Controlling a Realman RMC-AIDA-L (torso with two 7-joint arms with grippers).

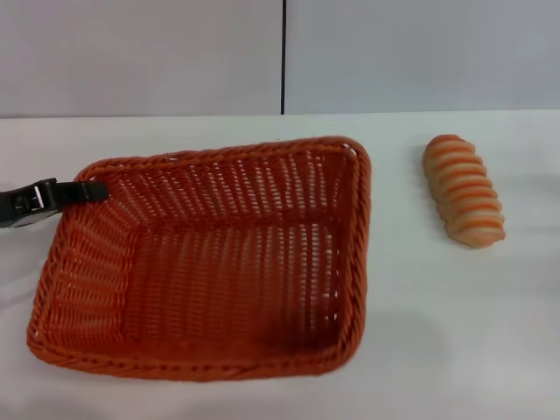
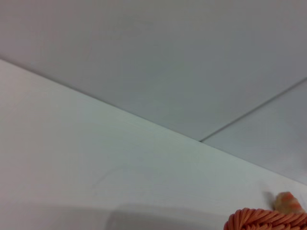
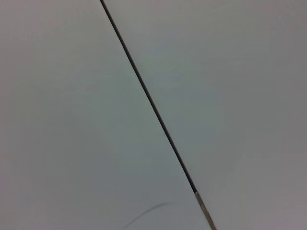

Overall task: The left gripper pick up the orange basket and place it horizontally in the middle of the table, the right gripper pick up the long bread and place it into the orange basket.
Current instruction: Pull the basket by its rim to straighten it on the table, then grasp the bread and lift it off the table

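Observation:
The orange basket [image 1: 210, 262] is tilted, its right side raised off the white table [image 1: 437, 315], left of centre, turned a little askew. My left gripper [image 1: 94, 190] reaches in from the left edge and is shut on the braided rim at the basket's far left corner. A piece of that rim [image 2: 266, 219] shows in the left wrist view. The long bread [image 1: 464, 190], tan with orange-brown stripes, lies on the table to the right of the basket, apart from it; its tip [image 2: 288, 203] peeks over the rim in the left wrist view. My right gripper is out of view.
A grey wall with a dark vertical seam [image 1: 283, 57] stands behind the table's far edge. The right wrist view shows only this wall and seam [image 3: 148, 96]. Bare tabletop lies between basket and bread and in front of the bread.

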